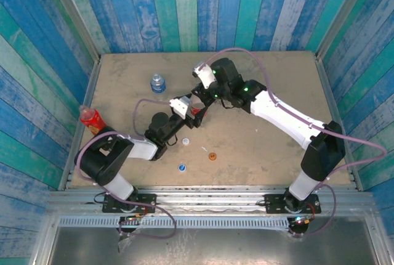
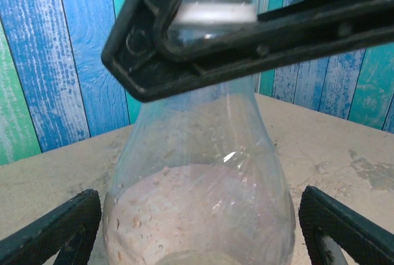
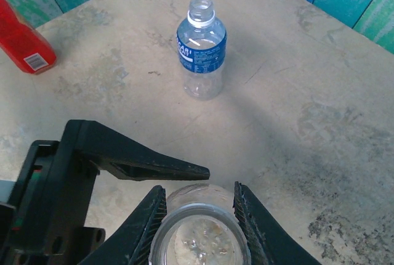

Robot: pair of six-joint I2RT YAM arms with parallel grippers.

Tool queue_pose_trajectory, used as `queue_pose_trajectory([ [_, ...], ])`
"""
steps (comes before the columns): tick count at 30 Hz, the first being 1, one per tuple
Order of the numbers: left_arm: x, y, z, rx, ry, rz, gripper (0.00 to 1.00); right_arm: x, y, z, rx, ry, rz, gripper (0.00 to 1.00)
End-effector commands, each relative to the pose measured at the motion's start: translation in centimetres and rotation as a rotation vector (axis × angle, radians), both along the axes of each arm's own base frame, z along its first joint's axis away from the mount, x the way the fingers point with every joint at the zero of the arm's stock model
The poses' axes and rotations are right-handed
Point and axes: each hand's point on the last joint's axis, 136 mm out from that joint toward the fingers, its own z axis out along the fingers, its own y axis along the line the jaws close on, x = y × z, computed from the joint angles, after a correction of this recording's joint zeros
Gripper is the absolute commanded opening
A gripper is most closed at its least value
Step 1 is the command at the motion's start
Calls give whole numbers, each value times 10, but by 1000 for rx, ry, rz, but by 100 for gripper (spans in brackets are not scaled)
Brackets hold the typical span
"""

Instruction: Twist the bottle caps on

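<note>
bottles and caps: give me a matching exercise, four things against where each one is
1 blue-label bottle
2 red bottle
3 red-label clear bottle
4 orange cap

A neck clamped in the right gripper
B at the table's left edge
C standing free, uncapped, far side
D lying loose near the front

Pairs: 1-C, 2-B, 3-A, 4-D

From above, the clear bottle (image 1: 196, 113) is nearly swallowed by the arms, just a red sliver peeking out! Left wrist view: its base and mouth run off the frame, and the left pincer (image 2: 200, 216) is cut down to finger ends in the bottom corners. Right wrist view: red bottle (image 3: 21, 37) clipped by the left edge.
</note>
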Motion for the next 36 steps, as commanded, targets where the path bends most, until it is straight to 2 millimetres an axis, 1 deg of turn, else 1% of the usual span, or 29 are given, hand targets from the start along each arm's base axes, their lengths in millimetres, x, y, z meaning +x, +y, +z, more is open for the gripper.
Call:
queue_pose_trajectory([
  [1,9,-1,0,-19,-16,18,83,-6,4,2,6,8,23,21],
  [7,14,-2,-6,-34,-11,18,70,-3,3,1,-2,8,7,20],
  [10,14,-5,-5,-48,-14,2,62,-3,2,0,-4,11,8,20],
  [12,13,-8,-4,-49,-12,-13,58,-4,2,-1,-5,13,9,21],
  [16,11,-9,-4,-44,-8,-24,56,-5,1,7,5,1,9,27],
  [17,11,-8,-4,-40,-7,-23,57,-6,0,10,9,-4,10,30],
  [19,10,-6,-4,-32,-7,-20,57,-7,0,15,19,-12,12,41],
  [22,8,-2,-2,-37,-6,-21,58,-10,-3,26,34,-30,11,50],
  [24,8,4,0,-47,-3,-22,58,-12,-9,36,42,-60,0,60],
  [28,6,14,4,-62,-4,-24,59,-20,-23,49,79,-137,-18,67],
  [31,2,19,9,-77,-15,-39,59,-30,-34,48,104,-186,-19,71],
  [33,0,25,12,-90,-19,-40,59,-38,-39,41,116,-203,-5,72],
  [36,-1,35,17,-99,-23,-24,59,-57,-38,17,116,-199,79,72],
])
